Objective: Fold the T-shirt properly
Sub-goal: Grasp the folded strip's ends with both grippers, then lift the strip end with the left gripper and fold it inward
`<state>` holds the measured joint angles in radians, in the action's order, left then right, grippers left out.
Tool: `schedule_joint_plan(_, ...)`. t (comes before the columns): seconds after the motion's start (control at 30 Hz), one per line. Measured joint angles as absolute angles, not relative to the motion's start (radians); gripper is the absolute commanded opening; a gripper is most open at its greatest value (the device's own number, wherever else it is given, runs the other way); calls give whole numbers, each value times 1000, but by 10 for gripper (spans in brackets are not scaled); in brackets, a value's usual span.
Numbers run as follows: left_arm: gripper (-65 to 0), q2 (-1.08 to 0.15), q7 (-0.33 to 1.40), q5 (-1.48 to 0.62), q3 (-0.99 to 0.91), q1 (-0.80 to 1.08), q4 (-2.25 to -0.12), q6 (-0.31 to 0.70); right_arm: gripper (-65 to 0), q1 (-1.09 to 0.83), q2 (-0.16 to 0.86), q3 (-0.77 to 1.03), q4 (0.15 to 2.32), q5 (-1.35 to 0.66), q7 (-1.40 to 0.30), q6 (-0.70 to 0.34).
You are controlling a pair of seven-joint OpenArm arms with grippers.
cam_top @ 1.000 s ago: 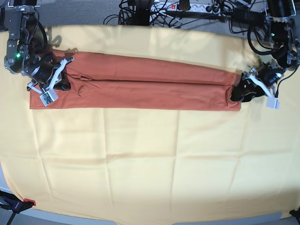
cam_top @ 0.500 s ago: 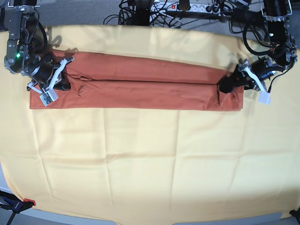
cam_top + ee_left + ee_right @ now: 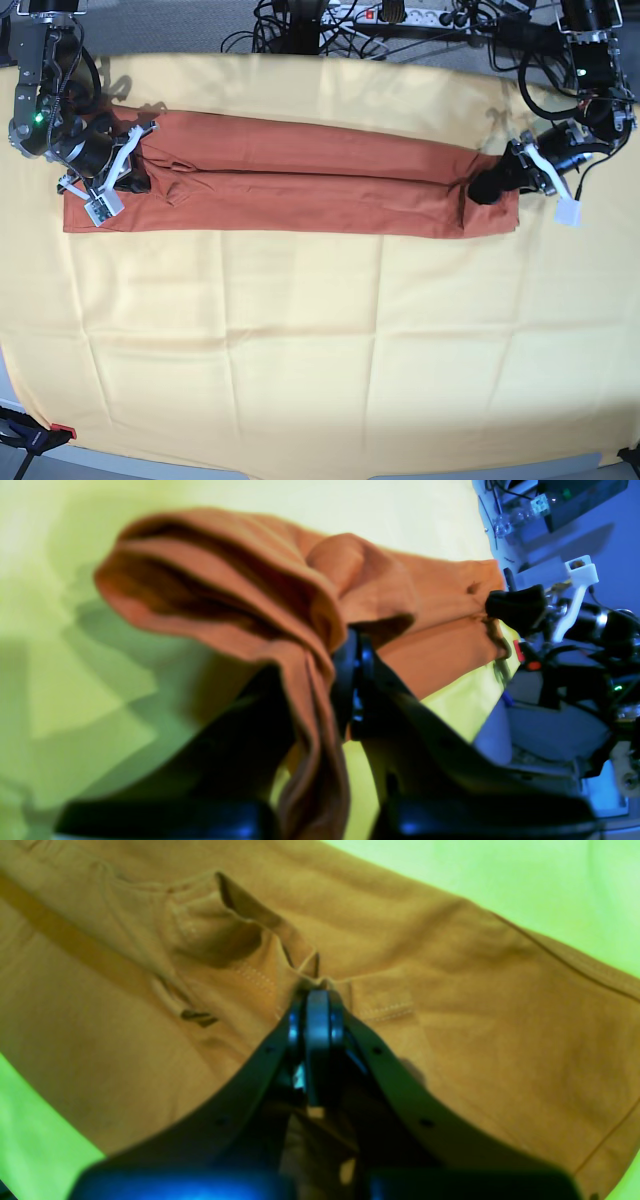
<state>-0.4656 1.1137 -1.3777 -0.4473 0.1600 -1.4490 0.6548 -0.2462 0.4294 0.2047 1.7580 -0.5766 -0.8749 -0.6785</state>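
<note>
Covering nearly the whole tabletop, the pale yellow cloth is the biggest thing I see, creased in a grid of fold lines, and I place everything else against it. On the far part of that cloth lies the T-shirt, rust-orange, folded lengthwise into one long narrow band that runs from side to side, with a seam-like fold line down its middle. It sits well clear of the cloth's near edge and close to its far edge.

At the end of the band on the base view's left, my right pincer is closed tight on a small pinch of the T-shirt; the wrist view shows the two tips pressed together with stitched hem fabric bunched right at them. At the opposite end of the band, my left pincer is clamped on the T-shirt: a thick gathered fold runs between the dark fingers and hangs over them, lifted a little off the yellow cloth below.

Beyond the cloth's far edge I see a tangle of black cables and a white power strip.
</note>
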Motion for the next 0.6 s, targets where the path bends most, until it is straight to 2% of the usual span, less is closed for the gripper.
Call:
schedule_joint_plan(0.37,-650,-463,1149,-1432,-445,158,-1566,677,-650,-246,429,205,1758,-577,-875,-678)
schedule_joint_plan(0.6,-650,-381,1149,-1429,-354,154,-1566,678,-650,-246,429,205,1758,-577,-875,-678)
